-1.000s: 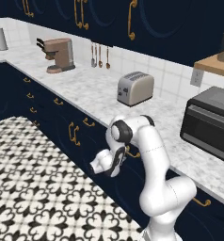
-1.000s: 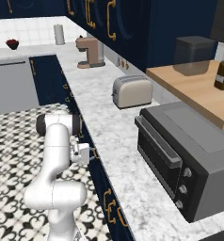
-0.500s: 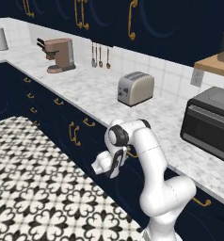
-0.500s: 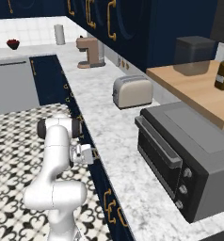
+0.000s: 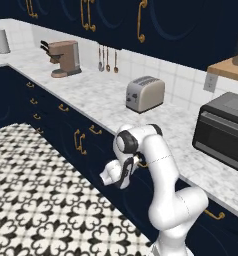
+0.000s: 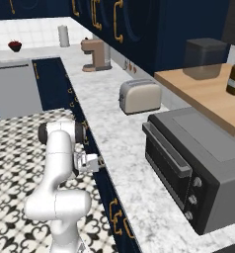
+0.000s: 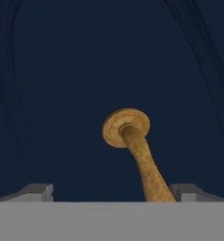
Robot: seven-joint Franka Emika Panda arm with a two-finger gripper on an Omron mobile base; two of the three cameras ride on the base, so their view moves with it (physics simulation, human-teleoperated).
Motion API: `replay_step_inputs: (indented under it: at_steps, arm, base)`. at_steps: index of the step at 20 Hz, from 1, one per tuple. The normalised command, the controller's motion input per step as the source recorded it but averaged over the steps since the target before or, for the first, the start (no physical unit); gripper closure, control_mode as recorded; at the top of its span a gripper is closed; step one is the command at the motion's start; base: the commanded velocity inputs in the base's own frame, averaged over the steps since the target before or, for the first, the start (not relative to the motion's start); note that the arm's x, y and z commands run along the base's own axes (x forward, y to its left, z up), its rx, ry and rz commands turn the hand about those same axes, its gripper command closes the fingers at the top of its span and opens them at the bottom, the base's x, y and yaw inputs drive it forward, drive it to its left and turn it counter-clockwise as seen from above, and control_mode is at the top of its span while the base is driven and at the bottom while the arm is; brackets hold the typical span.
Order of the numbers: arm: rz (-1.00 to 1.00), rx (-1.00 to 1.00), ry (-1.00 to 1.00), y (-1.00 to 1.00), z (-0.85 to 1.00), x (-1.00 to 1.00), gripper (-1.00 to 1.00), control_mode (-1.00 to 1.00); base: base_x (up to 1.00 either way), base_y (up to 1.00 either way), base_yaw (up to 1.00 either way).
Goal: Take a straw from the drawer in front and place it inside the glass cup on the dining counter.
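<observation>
Hand view looks straight at the navy front of the drawer (image 7: 62, 94), very close. Its brass handle (image 7: 137, 150) springs from a round brass mount and curves down toward the camera, passing between the two grey fingertips (image 7: 36, 192) that rise at the bottom, nearer the right-hand one. The fingers stand wide apart with the handle bar in the gap; whether either pad touches the brass cannot be told.

From the left base view, the white arm bends forward and down, and the gripper (image 5: 136, 161) is pressed up to the drawer front just under the edge of the marble worktop (image 5: 106, 107), at the brass handle there. More navy cabinet fronts with brass pulls run along to the left above the patterned black-and-white floor (image 5: 36, 200).

From the right base view, the gripper (image 6: 97, 162) reaches sideways from the arm to the same cabinet face, right below the worktop edge.

Farther back on the worktop stand a black microwave (image 6: 188, 173), then a silver toaster (image 5: 145, 94), and beyond that a brown coffee machine (image 5: 63, 57) near the wall. A paper towel roll (image 5: 1, 41) stands at the far end.
</observation>
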Motion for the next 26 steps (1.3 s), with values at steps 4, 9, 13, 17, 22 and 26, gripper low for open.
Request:
replay_step_inputs:
  at_steps: [4,9,13,17,22,26]
  arm:
    - [0.05,0.16,0.0,-0.2,0.16,-0.35,1.0,-1.0]
    - [0.05,0.14,0.07,0.2,0.07,-0.49,1.0,-1.0]
    - [0.03,0.06,0.13,0.71,0.0,-0.49,1.0,-1.0]
    - [0.02,0.06,0.17,0.88,0.0,-0.51,1.0,-1.0]
    - [0.03,0.07,0.21,0.96,0.0,-0.54,1.0,-1.0]
    - [0.03,0.04,0.19,1.0,0.0,-0.6,1.0,-1.0]
  base:
    - [0.0,0.0,0.0]
    - [0.0,0.0,0.0]
    - [0.0,0.0,0.0]
    - [0.0,0.0,0.0]
    - [0.0,0.0,0.0]
    - [0.0,0.0,0.0]
